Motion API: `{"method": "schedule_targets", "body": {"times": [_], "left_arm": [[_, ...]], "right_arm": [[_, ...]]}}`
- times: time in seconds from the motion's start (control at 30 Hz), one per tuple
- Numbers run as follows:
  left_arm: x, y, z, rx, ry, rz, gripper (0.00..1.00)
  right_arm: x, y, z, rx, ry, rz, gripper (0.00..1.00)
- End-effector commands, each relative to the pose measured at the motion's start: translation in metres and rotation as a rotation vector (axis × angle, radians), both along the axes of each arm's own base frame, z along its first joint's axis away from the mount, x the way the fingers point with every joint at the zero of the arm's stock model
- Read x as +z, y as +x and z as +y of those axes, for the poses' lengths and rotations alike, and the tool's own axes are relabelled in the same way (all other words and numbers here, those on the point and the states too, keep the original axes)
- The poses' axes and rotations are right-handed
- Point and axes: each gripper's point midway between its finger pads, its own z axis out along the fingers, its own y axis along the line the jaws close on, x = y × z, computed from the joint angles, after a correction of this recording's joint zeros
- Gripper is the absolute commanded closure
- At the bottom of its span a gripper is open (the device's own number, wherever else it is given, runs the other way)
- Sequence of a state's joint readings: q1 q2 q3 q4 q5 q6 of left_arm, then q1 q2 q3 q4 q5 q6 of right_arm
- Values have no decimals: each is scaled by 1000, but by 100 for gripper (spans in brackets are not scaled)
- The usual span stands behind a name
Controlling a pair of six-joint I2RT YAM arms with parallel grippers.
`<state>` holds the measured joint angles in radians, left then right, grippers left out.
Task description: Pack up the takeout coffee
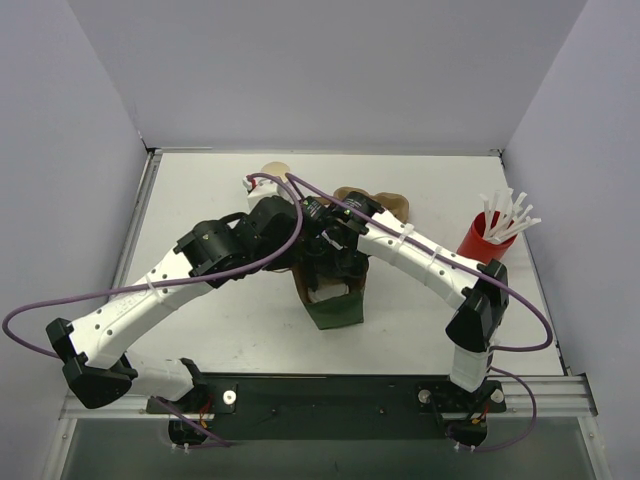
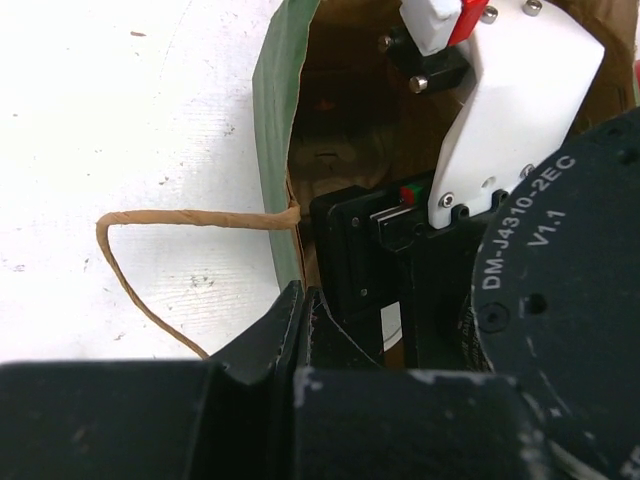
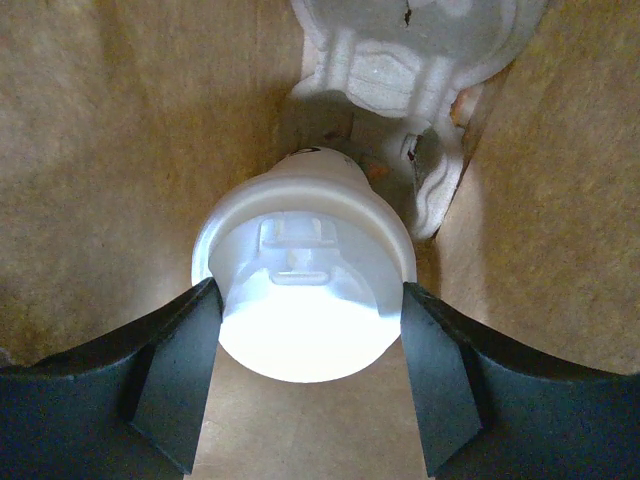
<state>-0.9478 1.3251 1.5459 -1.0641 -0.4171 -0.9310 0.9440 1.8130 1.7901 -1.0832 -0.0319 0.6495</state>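
The takeout coffee (image 3: 305, 280), a white cup with a domed white lid, sits deep inside the paper bag (image 1: 335, 310), whose brown inner walls (image 3: 100, 150) fill the right wrist view. My right gripper (image 3: 310, 300) reaches down into the bag, and its black fingers (image 3: 180, 370) press on both sides of the lid. My left gripper (image 2: 303, 298) is shut on the bag's rim (image 2: 290, 230), green outside and brown inside, next to the twisted paper handle (image 2: 180, 218). In the top view both gripper heads crowd over the bag's mouth and partly hide the cup.
A pale moulded carrier piece (image 3: 400, 70) lies in the bag just beyond the cup. A red cup of white straws (image 1: 483, 240) stands at the right. Brown cardboard (image 1: 390, 205) lies behind the bag. The right arm's wrist (image 2: 520, 100) fills the bag's opening.
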Motion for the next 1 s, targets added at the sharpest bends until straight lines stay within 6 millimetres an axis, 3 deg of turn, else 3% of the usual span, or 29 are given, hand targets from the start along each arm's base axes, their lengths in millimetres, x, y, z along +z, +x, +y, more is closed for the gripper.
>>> {"method": "schedule_targets", "body": {"times": [0.0,0.3,0.77,0.97], "left_arm": [[13,7,10,66,-32,-38,100],[14,8,13,49,-23,-14,100],[56,18,2,8,-111,-108,100],[51,17,-1,1,-134,-102,100]], "right_arm": [[23,1,-9,11,1,-41,69],[38,4,13,57,91,-60,70],[15,-19,17,135,65,29,70],[1,-22,15,122,34,64,70]]}}
